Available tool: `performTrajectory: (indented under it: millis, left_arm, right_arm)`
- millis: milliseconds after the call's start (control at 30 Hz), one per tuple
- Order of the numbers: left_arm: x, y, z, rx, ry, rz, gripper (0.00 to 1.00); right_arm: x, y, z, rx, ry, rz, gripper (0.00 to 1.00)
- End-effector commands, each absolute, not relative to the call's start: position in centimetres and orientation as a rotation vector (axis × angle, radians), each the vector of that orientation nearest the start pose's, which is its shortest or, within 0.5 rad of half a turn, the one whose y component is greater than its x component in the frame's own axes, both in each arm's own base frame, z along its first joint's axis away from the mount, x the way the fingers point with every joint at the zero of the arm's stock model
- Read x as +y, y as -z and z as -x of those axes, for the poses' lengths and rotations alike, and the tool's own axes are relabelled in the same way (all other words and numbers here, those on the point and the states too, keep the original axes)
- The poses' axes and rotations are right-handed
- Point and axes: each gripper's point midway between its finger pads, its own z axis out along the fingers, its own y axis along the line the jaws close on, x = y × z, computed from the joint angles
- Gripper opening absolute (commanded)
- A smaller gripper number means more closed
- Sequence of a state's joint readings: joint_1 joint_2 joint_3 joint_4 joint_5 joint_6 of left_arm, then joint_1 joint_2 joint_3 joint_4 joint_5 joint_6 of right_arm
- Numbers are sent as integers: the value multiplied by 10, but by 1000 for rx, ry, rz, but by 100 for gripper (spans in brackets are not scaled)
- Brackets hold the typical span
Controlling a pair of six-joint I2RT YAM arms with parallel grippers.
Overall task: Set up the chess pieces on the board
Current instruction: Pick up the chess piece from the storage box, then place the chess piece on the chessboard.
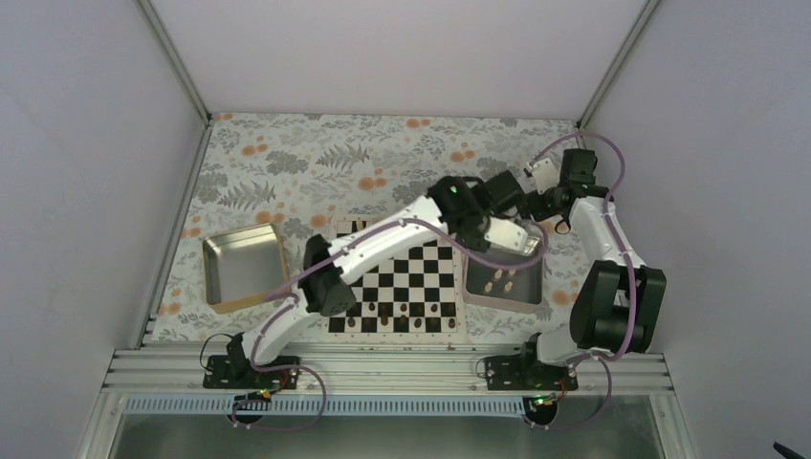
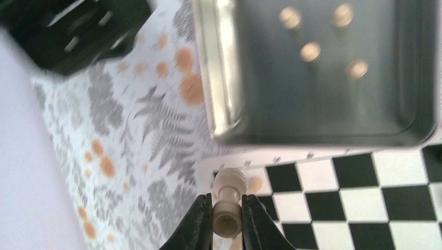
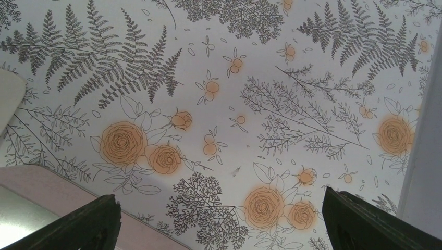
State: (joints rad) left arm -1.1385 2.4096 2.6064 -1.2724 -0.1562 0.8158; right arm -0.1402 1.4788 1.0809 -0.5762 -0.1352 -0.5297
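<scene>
The left gripper (image 2: pixel 228 204) is clamped on the head end of a pale pawn (image 2: pixel 230 181), which sits just over a corner of the board (image 2: pixel 365 194). At twelve o'clock from it is a steel tray (image 2: pixel 218 78) with four more pale pieces (image 2: pixel 310 51) inside. Seen from above, that tray lies at three o'clock of the board. The right gripper (image 3: pixel 221 221) hangs over the flowered cloth (image 3: pixel 234 78), fingers wide apart and holding nothing. Small pieces (image 1: pixel 392 322) seem to line the board's six o'clock edge, too tiny to sort.
</scene>
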Motion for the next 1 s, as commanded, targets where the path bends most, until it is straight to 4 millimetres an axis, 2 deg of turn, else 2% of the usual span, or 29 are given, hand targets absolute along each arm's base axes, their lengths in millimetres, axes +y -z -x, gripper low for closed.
performTrajectory:
  millis: [0,167,233,300,400,533,633,733,967]
  left_arm:
    - [-443,-196,-301,1715,-148,-2047,11]
    - [-369,-202,-357,1942,-164,-1878,11]
    - [-328,-198,-378,2023,-189,-1810,11]
    - [-295,-192,-393,2076,-221,-1754,11]
    - [-253,-174,-402,2161,-259,-1700,11]
    - [-209,-145,-398,2248,-302,-1662,11]
    - [-188,-128,-393,2309,-262,-1627,11]
    - [-177,-116,-390,2351,-223,-1594,11]
    - [-180,-86,-385,2394,-126,-1574,10]
  right_arm:
    - [-30,-132,-384,2478,105,541,99]
    - [-31,-130,-385,2488,104,540,99]
    - [-31,-129,-385,2491,107,540,99]
    - [-32,-128,-385,2496,108,536,99]
    - [-32,-126,-385,2502,108,539,99]
    - [-31,-123,-384,2512,106,541,99]
    - [-31,-121,-384,2518,106,546,99]
    - [-29,-120,-384,2520,106,551,99]
    - [-27,-117,-384,2529,106,560,99]
